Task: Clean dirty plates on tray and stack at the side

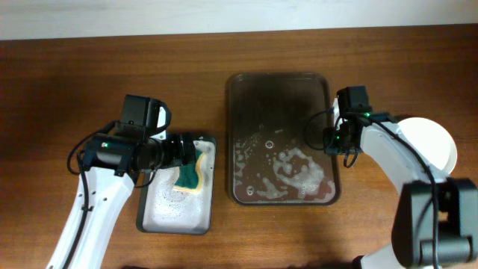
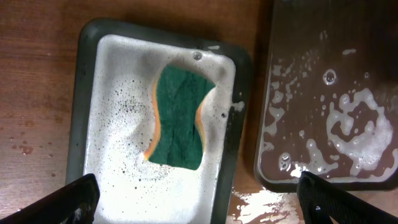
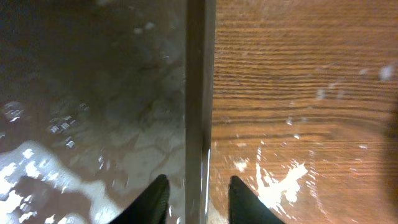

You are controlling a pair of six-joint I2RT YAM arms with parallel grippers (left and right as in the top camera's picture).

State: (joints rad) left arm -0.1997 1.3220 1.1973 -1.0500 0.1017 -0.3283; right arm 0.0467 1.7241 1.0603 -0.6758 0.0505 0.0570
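Overhead view of a wooden table [image 1: 75, 75] with two robot arms. The tray [image 1: 278, 97], dark brown with a raised rim, lies at the middle of the table toward the far edge. It holds no plates, only white soap foam [image 1: 295, 168] pooled across its near half.

The plates [image 1: 437, 142] sit by the right edge of the table, just beside the tray and partly hidden behind the right arm. They show as one white round shape, clean, with no red smear visible; how many are stacked cannot be told.

The left gripper [image 2: 198, 180] hangs over a small grey tray [image 1: 168, 211] left of the middle; its fingers are spread wide and hold nothing. A green and yellow sponge [image 2: 179, 118] lies loose in the suds below it.

The right gripper [image 3: 199, 186] is at the tray's right rim; its fingers are a little apart, one on each side of the rim, with a gap showing and no grip seen. Spilled water [image 3: 280, 177] glints on the wood beside it.

Judged from this, the washing and stacking look done, and the task seems at or near its end. The next move likely calls for closing the right gripper on the tray's rim and shifting the tray slightly without nudging the stack.
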